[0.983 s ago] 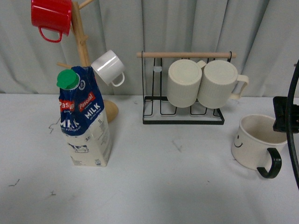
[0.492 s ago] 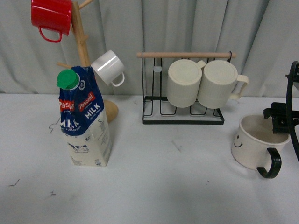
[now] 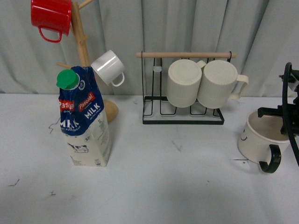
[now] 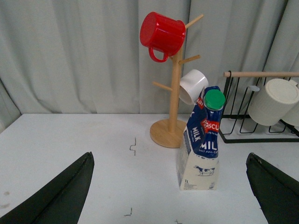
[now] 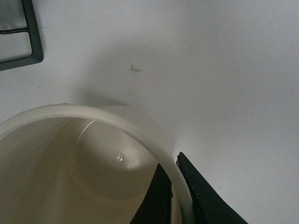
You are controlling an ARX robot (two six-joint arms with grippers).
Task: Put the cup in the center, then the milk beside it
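Observation:
The cup (image 3: 256,142), cream with a black handle and a smiley face, sits at the table's right edge in the front view, tilted. My right gripper (image 3: 280,114) is shut on its rim. In the right wrist view the cup's rim (image 5: 140,126) is pinched between the two black fingers (image 5: 196,191), one inside the cup and one outside. The milk (image 3: 84,119), a blue-and-white carton with a green cap, stands upright at the left; it also shows in the left wrist view (image 4: 202,140). My left gripper (image 4: 170,186) is open and empty, well short of the carton.
A wooden mug tree (image 3: 81,46) behind the milk holds a red mug (image 3: 50,17) and a small white mug (image 3: 108,66). A black wire rack (image 3: 183,114) at the back centre carries two ribbed cream mugs (image 3: 202,84). A grey curtain hangs behind.
The right gripper has closed on the cup's rim, and the cup has shifted right and tipped. The milk and the left gripper have not moved.

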